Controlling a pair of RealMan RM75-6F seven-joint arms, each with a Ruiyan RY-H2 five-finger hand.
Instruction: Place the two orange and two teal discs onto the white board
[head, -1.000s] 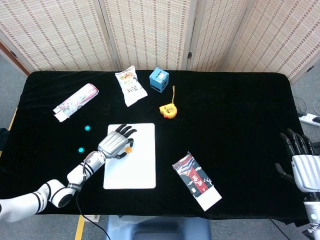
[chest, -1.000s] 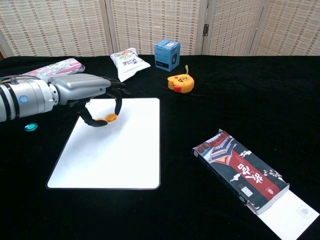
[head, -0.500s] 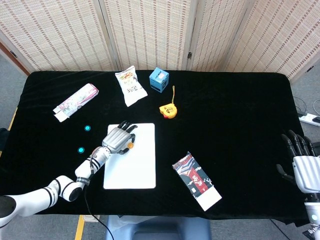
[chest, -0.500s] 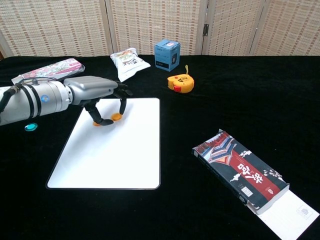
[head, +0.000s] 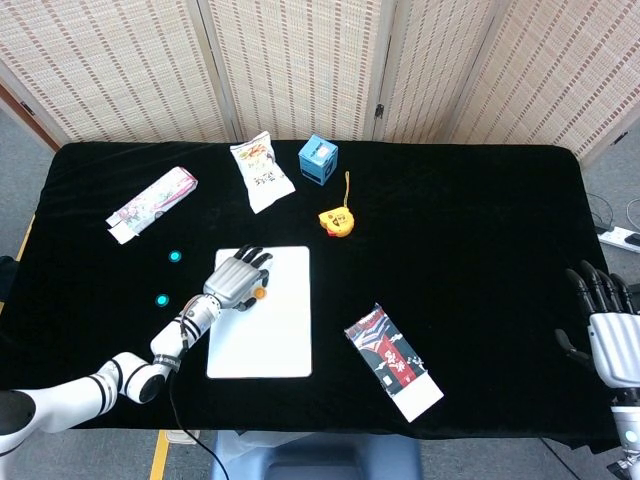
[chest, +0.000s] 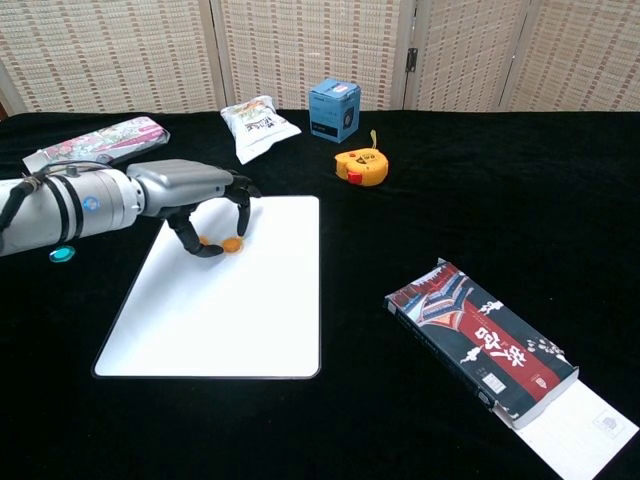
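My left hand (chest: 190, 195) reaches over the far-left corner of the white board (chest: 230, 310), fingertips down. It has one orange disc (chest: 231, 244) between thumb and a finger, low against the board's surface; another lies on the board by the thumb. In the head view the same left hand (head: 236, 279) shows one orange disc (head: 259, 294) at its fingertips. Two teal discs (head: 175, 256) (head: 161, 300) lie on the black cloth left of the board; the chest view shows one teal disc (chest: 61, 254) below my forearm. My right hand (head: 607, 325) hangs off the table's right edge, fingers apart, holding nothing.
Behind the board lie a snack bag (head: 262, 172), a blue cube box (head: 318, 158) and a yellow tape measure (head: 336, 221). A pink packet (head: 152, 204) lies far left. A red-and-black box (head: 393, 361) lies right of the board.
My left hand has lowered and shifted slightly towards the board's far edge, bringing one orange disc down to the board. The right hand has barely moved.
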